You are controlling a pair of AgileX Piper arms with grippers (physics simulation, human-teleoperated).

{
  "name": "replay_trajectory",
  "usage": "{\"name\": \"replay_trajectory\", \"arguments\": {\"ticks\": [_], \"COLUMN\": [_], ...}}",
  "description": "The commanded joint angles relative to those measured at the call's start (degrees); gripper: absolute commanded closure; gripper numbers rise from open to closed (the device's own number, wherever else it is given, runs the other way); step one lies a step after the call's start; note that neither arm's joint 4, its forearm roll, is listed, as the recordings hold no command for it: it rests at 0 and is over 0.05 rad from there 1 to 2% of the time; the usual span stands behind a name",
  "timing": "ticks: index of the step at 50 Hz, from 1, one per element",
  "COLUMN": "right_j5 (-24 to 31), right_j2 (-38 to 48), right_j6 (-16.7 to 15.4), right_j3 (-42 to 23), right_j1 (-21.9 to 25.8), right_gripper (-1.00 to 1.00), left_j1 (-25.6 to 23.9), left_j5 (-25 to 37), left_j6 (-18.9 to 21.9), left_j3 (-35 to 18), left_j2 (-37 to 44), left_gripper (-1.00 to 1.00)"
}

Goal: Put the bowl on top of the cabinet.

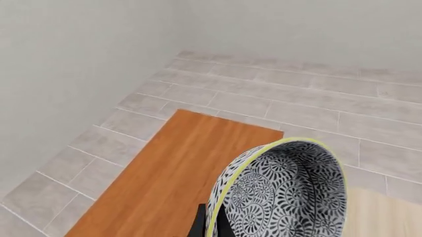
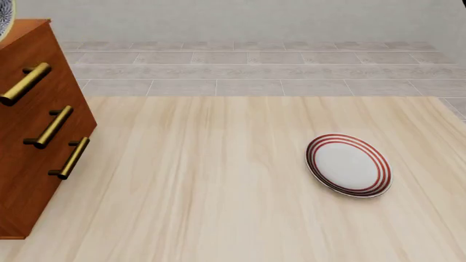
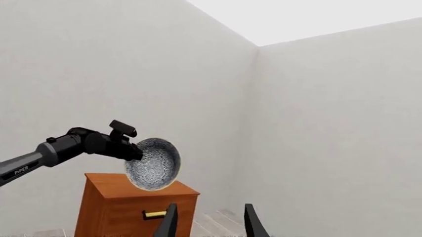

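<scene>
Pale wood table (image 2: pixel 218 191), grey tiled floor beyond it and plain light walls make up the scene. Above the cabinet's top, the bowl (image 3: pixel 153 163) hangs in the air, tipped on its side so its patterned inside faces the left wrist camera. It sits just over the orange-brown top panel without clearly touching it. In the left wrist view the bowl (image 1: pixel 280 190) fills the near part of the frame, its yellowish rim upright, with the cabinet top (image 1: pixel 175 177) behind and below it. The left gripper (image 3: pixel 135 153) is closed on the bowl's rim; dark fingertips (image 1: pixel 199 224) show at the rim's edge. In the front view only a sliver of the bowl (image 2: pixel 6 19) shows at the far-left corner, over the cabinet.

That cabinet (image 2: pixel 33 147) stands at the table's left edge, with three brass bar handles (image 2: pixel 51 127) on its front.

On the right part of the table, well apart from the cabinet, a white plate with red rings (image 2: pixel 348 165) lies flat.

The right gripper (image 3: pixel 209 222) is raised, pointing toward the cabinet from a distance, with its two dark fingers spread apart and nothing between them.
</scene>
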Motion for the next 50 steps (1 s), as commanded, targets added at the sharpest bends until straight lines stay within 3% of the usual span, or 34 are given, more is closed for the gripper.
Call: {"name": "replay_trajectory", "arguments": {"ticks": [1, 31, 50], "right_j5": [0.0, 1.3, 0.7], "right_j2": [0.1, -0.9, -0.5], "right_j6": [-0.2, -0.3, -0.4], "right_j3": [0.1, -0.2, 0.0], "right_j1": [0.2, 0.1, -0.2], "right_gripper": [-1.0, -1.0, -1.0], "left_j1": [2.3, 5.2, 7.8], "left_j5": [-1.1, -0.2, -2.9], "left_j6": [1.2, 0.1, 0.6], "left_j3": [1.6, 1.1, 4.9], "left_j2": [-0.6, 0.2, 0.9], "left_gripper": [1.0, 1.0, 1.0]}}
